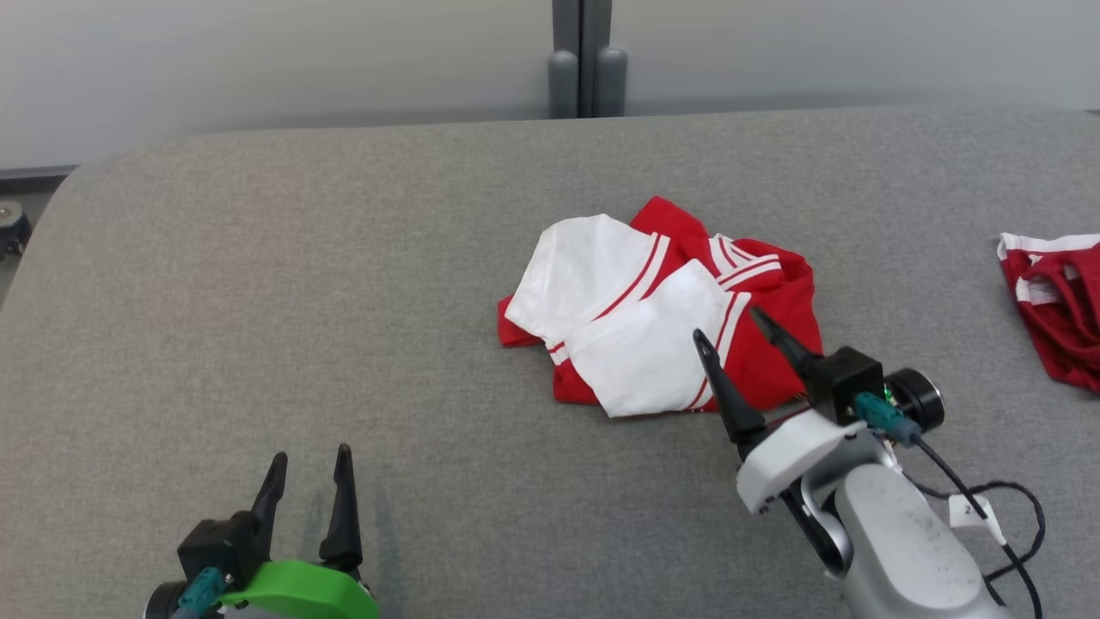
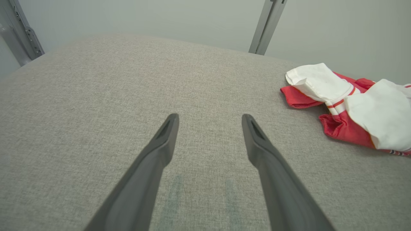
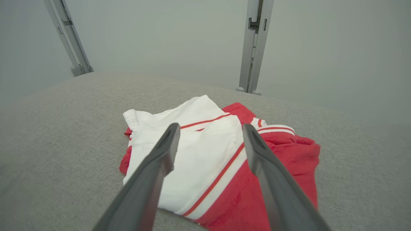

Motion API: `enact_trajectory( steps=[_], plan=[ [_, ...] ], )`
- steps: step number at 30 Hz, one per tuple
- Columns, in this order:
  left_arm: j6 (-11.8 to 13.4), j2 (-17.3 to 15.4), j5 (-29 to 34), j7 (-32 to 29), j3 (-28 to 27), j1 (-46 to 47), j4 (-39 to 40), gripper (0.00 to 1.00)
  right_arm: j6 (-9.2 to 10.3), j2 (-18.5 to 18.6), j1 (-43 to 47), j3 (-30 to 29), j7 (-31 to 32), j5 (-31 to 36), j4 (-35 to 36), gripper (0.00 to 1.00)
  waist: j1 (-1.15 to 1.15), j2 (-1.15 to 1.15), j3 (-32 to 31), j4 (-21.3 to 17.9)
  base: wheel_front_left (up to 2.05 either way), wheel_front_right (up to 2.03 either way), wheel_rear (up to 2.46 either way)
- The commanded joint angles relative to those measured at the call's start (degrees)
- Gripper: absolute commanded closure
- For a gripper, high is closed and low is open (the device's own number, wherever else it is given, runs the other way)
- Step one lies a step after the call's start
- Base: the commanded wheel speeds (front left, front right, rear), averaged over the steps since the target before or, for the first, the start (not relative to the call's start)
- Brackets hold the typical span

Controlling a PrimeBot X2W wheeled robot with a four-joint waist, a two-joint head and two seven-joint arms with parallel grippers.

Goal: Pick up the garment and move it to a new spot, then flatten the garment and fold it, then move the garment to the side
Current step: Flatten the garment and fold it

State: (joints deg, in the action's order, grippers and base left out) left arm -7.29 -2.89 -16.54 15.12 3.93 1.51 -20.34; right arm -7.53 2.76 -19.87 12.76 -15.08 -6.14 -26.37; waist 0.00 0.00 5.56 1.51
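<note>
A red and white garment lies crumpled near the middle of the grey table. My right gripper hovers open over the garment's near right part, nothing between its fingers. In the right wrist view the garment lies just beyond and under the open right gripper. My left gripper stands open near the table's front left, well apart from the garment. From the left wrist, the open left gripper points over bare cloth and the garment sits far to the right.
A second red and white garment lies at the table's right edge. Grey posts stand behind the table's far edge against a pale wall. A black cable trails from my right wrist. Bare cloth spreads left of the garment.
</note>
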Motion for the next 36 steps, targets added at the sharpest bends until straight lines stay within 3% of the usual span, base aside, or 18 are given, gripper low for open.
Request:
enact_trajectory(
  steps=[1,10,14,21,22,24,25,26,28,29,36],
  plan=[
    [-0.3,-0.1,-0.3,0.0,0.4,1.3,-0.1,0.0,0.09,0.3,-2.3,0.2,-0.1,0.2,-1.1,0.0,0.0,0.0,1.3,1.2,0.0,0.0,0.0],
    [-0.2,-0.1,-1.9,0.0,3.1,4.0,-0.8,0.0,0.09,0.5,-15.9,-2.2,0.0,6.7,-16.2,0.0,0.0,0.0,4.9,3.9,0.0,0.0,0.0],
    [-0.2,-0.1,-2.4,0.0,3.7,4.4,-0.9,0.0,0.09,0.5,-18.8,-3.2,0.2,7.8,-22.7,0.0,0.0,0.0,5.8,4.4,0.0,0.0,0.0],
    [-0.2,-0.1,-2.7,0.0,3.8,5.3,-0.5,0.0,0.09,0.4,-20.2,-2.7,-0.1,7.4,-27.9,0.0,0.0,0.0,6.5,4.5,0.0,0.0,0.0],
    [-0.2,-0.1,-2.6,0.0,3.8,5.3,-0.4,0.0,0.09,0.4,-20.5,-2.0,-0.1,7.1,-27.8,0.05,0.0,0.0,6.5,4.4,0.0,0.0,0.0],
    [-0.2,-0.1,-2.5,0.0,3.7,5.2,-0.4,0.0,0.09,0.4,-20.4,-1.0,-0.1,6.4,-27.3,0.31,0.0,0.0,6.5,4.3,0.0,0.0,0.0],
    [-0.2,-0.1,-2.5,0.0,3.7,5.2,-0.4,0.0,0.09,0.3,-20.3,-0.3,-0.1,6.2,-27.2,0.51,0.0,0.0,6.5,4.2,0.0,0.0,0.0],
    [-0.2,-0.1,-2.4,0.0,3.7,5.2,-0.4,0.0,0.09,0.3,-20.2,0.3,-0.1,5.8,-27.2,0.59,0.0,0.0,6.4,4.2,0.0,0.0,0.0],
    [-0.2,-0.1,-2.4,0.0,3.9,5.2,-0.5,0.0,0.09,0.4,-20.2,1.1,-0.2,5.2,-27.3,0.93,0.0,0.0,6.3,4.2,0.0,0.0,0.0],
    [-0.2,-0.1,-2.4,0.0,4.0,5.1,-0.6,0.0,0.09,0.4,-20.2,1.4,-0.2,4.9,-27.4,1.0,0.0,0.0,6.2,4.2,0.0,0.0,0.0],
    [-0.2,-0.1,-2.8,0.0,4.5,4.4,-1.3,0.0,0.09,1.6,-20.7,2.7,-0.2,3.2,-29.2,1.0,0.0,0.0,5.3,4.7,0.0,0.0,0.0]
  ],
)
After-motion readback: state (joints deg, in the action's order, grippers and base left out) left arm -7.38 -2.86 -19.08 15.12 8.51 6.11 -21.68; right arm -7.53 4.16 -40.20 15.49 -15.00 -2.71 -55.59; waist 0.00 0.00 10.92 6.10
